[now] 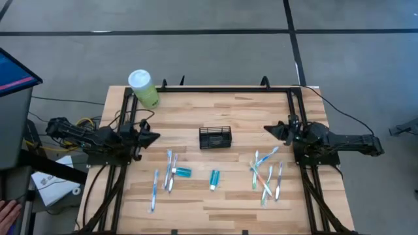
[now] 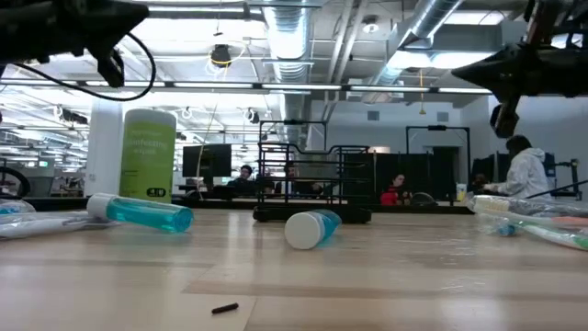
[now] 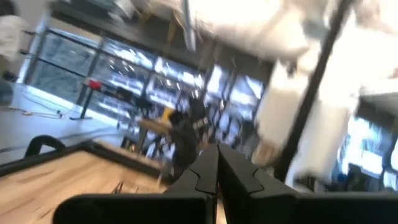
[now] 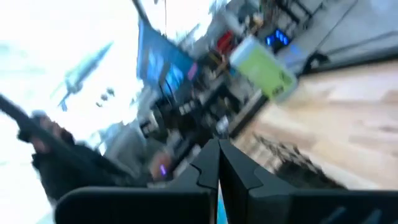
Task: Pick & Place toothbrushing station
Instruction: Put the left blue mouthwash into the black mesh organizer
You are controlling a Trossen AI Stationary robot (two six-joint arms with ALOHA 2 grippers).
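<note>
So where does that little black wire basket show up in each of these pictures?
High view: the black wire caddy sits mid-table, slightly toward the far edge.
Low view: it stands in the centre, behind a teal tube.
Left wrist view: not clearly in it.
Right wrist view: a dark blurred mesh shape, probably the caddy.
Shared landmark: the green canister.

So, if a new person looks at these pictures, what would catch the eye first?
Probably the small black wire caddy standing alone in the middle of the wooden table, and the green canister at the far left corner. Toothbrushes lie scattered near the front on both sides, while the left gripper and right gripper move, shut, at either edge.
</note>
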